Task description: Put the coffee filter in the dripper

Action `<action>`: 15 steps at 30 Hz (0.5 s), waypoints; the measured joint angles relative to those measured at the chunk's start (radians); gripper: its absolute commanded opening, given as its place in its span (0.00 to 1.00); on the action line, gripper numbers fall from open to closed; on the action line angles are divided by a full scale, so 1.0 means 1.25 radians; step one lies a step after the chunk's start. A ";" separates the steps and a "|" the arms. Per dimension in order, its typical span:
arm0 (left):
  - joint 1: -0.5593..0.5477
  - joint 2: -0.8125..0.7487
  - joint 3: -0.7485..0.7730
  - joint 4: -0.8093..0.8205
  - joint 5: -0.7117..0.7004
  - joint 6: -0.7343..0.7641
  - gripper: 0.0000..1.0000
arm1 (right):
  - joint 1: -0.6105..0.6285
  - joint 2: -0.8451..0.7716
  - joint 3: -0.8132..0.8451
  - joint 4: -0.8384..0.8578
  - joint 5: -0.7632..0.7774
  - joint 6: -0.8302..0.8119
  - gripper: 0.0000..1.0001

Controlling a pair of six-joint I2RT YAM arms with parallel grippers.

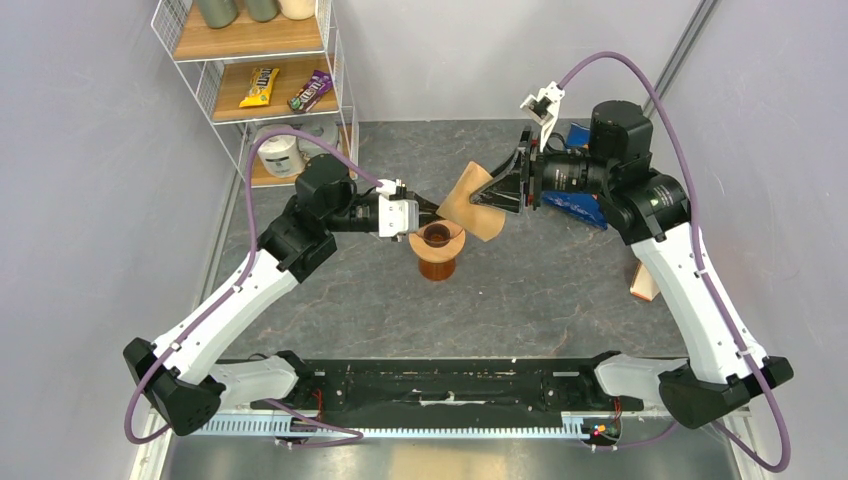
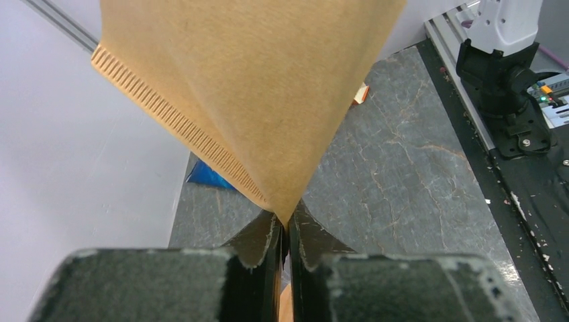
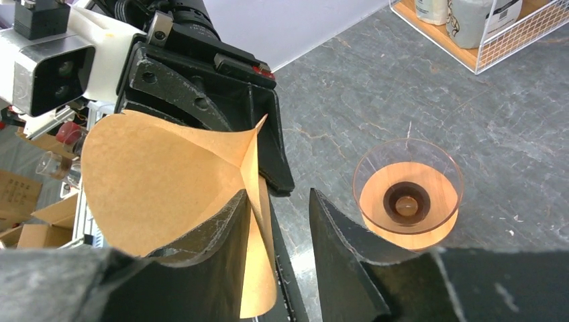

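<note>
Left fingers [image 2: 258, 241] are closed on the pointed tip of the coffee filter [image 1: 468, 200], which fans out rightward from them. Just below them, the dripper [image 1: 437, 250] stands upright on the surface [image 1: 560, 290]. Right fingers [image 3: 335, 248] are parted, one seemingly inside the filter's mouth.

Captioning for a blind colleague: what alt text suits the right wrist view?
An opened tan coffee filter fills the frame's left, the open right claw straddling its near edge. The empty dripper stands on the grey table at right.
</note>
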 measured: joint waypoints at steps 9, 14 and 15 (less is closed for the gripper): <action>-0.003 0.001 0.001 -0.029 0.045 -0.001 0.14 | 0.000 0.019 0.025 -0.048 -0.017 -0.102 0.58; -0.005 0.003 0.004 -0.045 0.057 -0.001 0.14 | 0.001 0.022 0.040 -0.076 -0.044 -0.161 0.64; -0.005 0.004 0.005 -0.049 0.062 -0.001 0.15 | 0.003 0.022 0.040 -0.081 -0.050 -0.172 0.64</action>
